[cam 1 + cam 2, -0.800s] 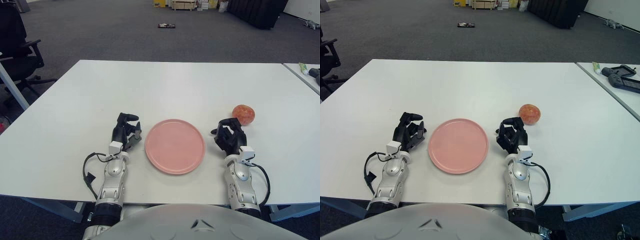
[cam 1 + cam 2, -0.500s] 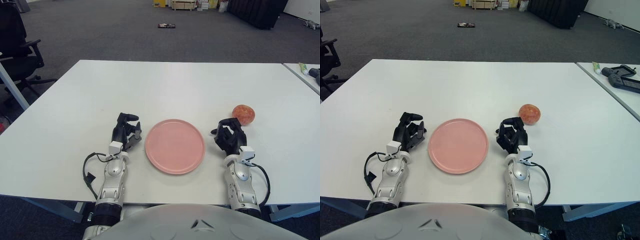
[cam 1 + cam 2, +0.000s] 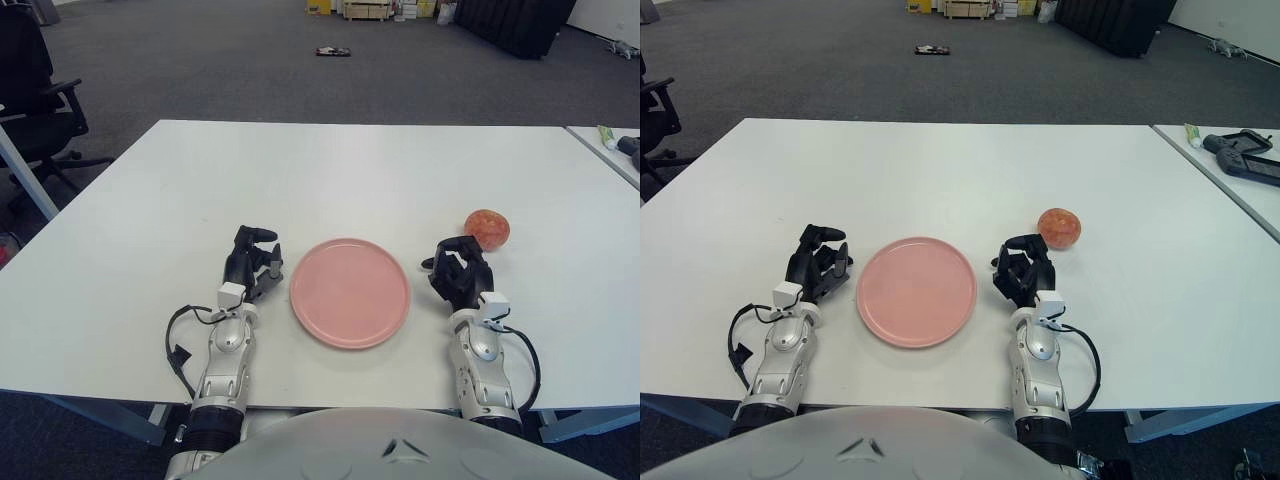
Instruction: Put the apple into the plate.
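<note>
The white surface (image 3: 330, 170) fills most of the view. Near its front edge lies a pink plate (image 3: 350, 292), round and flat. The left hand (image 3: 250, 266) shows at the plate's nine o'clock, just beside the rim, its dark fingers (image 3: 262, 236) curled and holding nothing. The right hand (image 3: 458, 272) shows at the plate's three o'clock, fingers also curled on nothing (a cable loops off its wrist). The apple (image 3: 487, 229), red and yellow, sits on the surface at the right hand's one o'clock, near the fingers but apart from them, and outside the plate.
</note>
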`<state>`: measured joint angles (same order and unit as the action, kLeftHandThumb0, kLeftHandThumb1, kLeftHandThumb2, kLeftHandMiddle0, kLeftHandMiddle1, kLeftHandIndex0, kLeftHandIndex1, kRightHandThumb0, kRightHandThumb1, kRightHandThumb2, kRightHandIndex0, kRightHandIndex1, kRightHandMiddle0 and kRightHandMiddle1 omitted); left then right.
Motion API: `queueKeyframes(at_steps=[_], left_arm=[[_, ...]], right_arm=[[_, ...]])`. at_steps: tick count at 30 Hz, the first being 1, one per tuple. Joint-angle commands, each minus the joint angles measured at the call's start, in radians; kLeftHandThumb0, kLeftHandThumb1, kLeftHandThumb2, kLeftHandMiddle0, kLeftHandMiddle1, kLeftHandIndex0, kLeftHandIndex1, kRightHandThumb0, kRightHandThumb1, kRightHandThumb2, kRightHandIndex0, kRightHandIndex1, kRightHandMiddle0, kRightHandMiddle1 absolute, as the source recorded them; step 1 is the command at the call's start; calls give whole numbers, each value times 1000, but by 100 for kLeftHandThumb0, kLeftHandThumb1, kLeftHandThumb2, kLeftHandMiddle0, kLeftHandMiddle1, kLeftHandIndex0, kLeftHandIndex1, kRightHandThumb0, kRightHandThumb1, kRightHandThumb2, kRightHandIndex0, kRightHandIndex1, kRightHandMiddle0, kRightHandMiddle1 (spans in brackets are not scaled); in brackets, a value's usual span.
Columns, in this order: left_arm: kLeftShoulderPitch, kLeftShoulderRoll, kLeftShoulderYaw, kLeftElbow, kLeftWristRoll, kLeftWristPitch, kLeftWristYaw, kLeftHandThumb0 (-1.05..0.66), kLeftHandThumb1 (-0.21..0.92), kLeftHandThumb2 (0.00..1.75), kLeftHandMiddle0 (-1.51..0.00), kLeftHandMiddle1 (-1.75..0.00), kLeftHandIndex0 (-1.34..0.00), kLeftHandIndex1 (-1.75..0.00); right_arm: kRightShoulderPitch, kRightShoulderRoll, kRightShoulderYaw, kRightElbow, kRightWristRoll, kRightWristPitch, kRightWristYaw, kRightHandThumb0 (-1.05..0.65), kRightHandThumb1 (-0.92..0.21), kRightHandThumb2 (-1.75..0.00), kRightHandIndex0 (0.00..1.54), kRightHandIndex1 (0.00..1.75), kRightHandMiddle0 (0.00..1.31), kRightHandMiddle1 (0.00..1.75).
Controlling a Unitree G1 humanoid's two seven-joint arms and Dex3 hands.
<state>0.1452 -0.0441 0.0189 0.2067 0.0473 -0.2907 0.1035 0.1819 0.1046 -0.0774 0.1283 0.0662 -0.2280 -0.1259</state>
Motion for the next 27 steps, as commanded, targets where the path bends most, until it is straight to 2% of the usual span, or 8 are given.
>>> queueKeyframes(at_steps=[1,5,10,17,22,27], left_arm=[[-2,0,-1,8,2,12,0,-38,70,84,-56,-169,-33,-175],[0,0,-1,7,1,10,-1,-38,70,84,-55,-169,-33,-175],[-1,0,1,15,-7,-4,-7,-38,71,82,-56,-169,-32,-175],[-2,2,1,20,-4,-6,-5,-38,72,81,-56,-168,-32,-175],[-1,2,2,17,-6,0,-6,-38,72,81,-56,-168,-32,-175],[-2,2,3,15,-5,4,-5,-38,72,81,-56,-168,-32,-175]], right_arm=[[2,11,-4,5,7,12,-2,-38,-70,-83,55,150,32,175],[2,2,4,24,-50,-42,-31,-38,-70,-83,55,151,33,175],[4,-37,32,62,-217,-152,-117,-39,-66,-89,59,156,36,175],[45,-37,62,8,-329,-226,-189,-39,-63,-92,62,158,37,175],[42,-57,68,19,-422,-310,-270,-39,-63,-93,62,158,38,175],[38,-84,73,15,-542,-349,-361,-40,-62,-94,60,163,38,175]])
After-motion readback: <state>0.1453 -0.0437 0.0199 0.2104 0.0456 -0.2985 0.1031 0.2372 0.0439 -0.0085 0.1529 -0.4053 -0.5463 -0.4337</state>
